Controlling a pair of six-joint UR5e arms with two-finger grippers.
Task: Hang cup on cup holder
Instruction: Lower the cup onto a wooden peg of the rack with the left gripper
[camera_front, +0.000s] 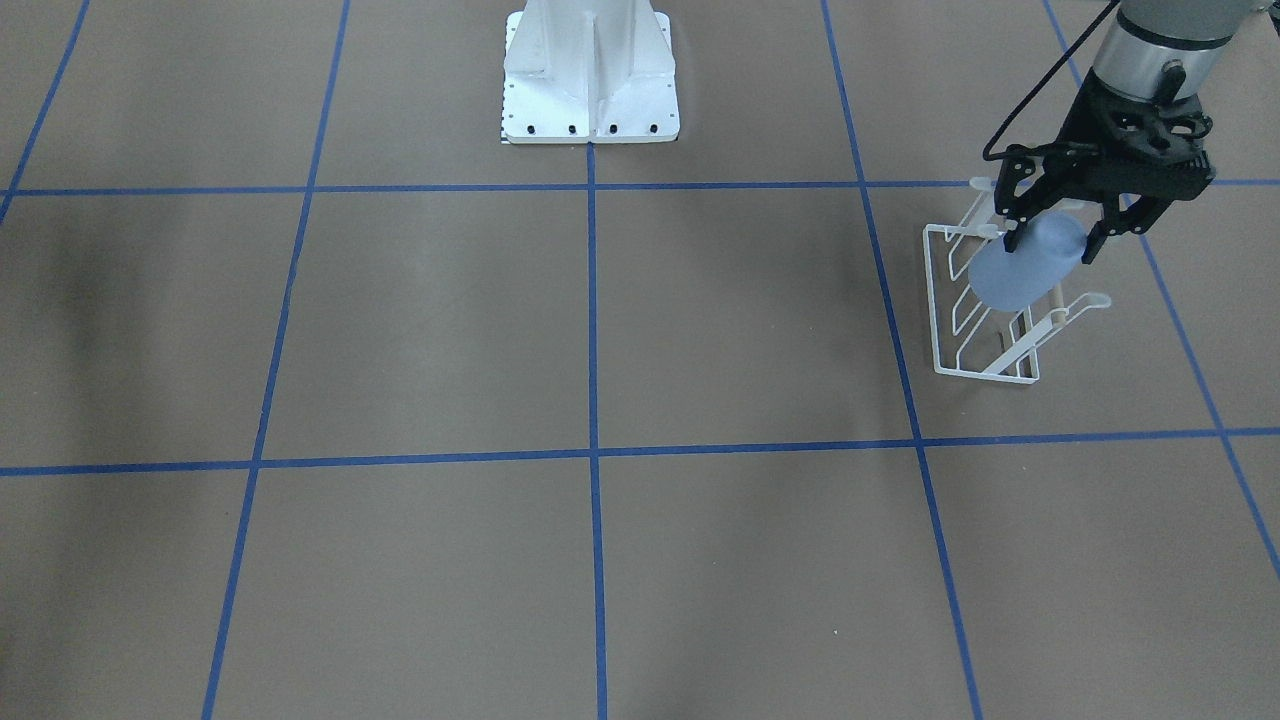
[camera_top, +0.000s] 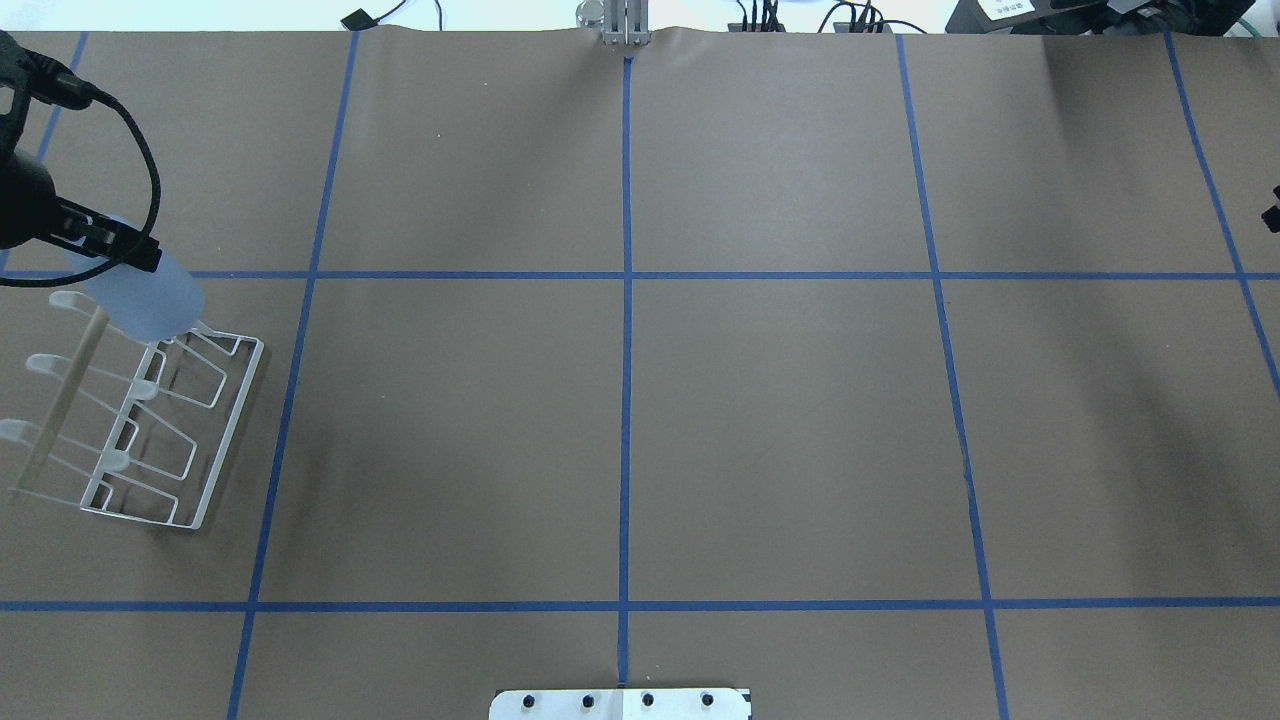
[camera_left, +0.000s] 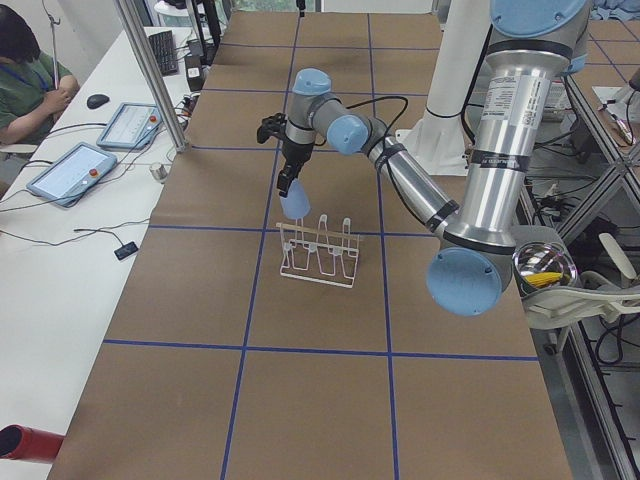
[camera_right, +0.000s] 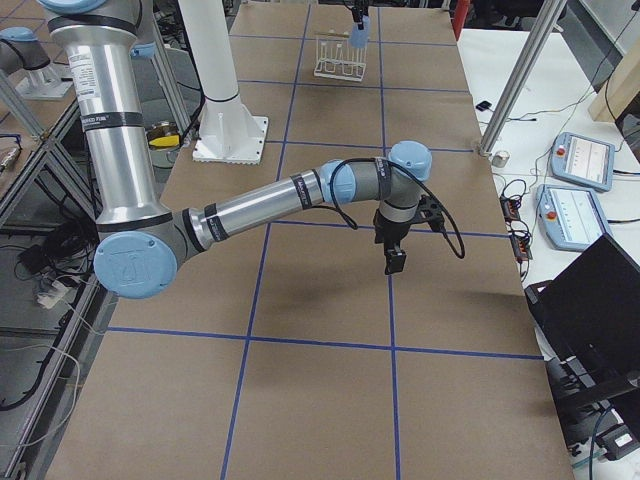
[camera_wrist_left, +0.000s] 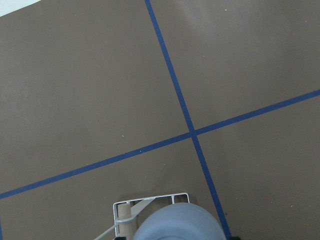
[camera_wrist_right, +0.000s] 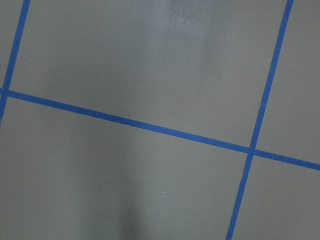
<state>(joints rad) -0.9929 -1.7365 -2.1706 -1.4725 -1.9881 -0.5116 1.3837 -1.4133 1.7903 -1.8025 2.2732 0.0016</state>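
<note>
My left gripper (camera_front: 1050, 242) is shut on the pale blue cup (camera_front: 1022, 268), gripping its narrow end. The cup hangs tilted, wide end lower, over the end of the white wire cup holder (camera_front: 985, 345) that is farthest from the robot. In the overhead view the cup (camera_top: 148, 296) covers the rack's (camera_top: 205, 455) far prongs, beside its wooden bar (camera_top: 62, 405). I cannot tell whether a prong is inside the cup. The left wrist view shows the cup (camera_wrist_left: 180, 224) above the rack's frame (camera_wrist_left: 148, 202). My right gripper (camera_right: 395, 262) hovers over bare table far from the rack; whether it is open or shut, I cannot tell.
The table is brown paper with a grid of blue tape lines (camera_top: 625, 400). The robot's white base (camera_front: 590, 75) stands at the table's middle edge. Operators' tablets (camera_left: 75, 170) and cables lie on a side bench past the table's far edge.
</note>
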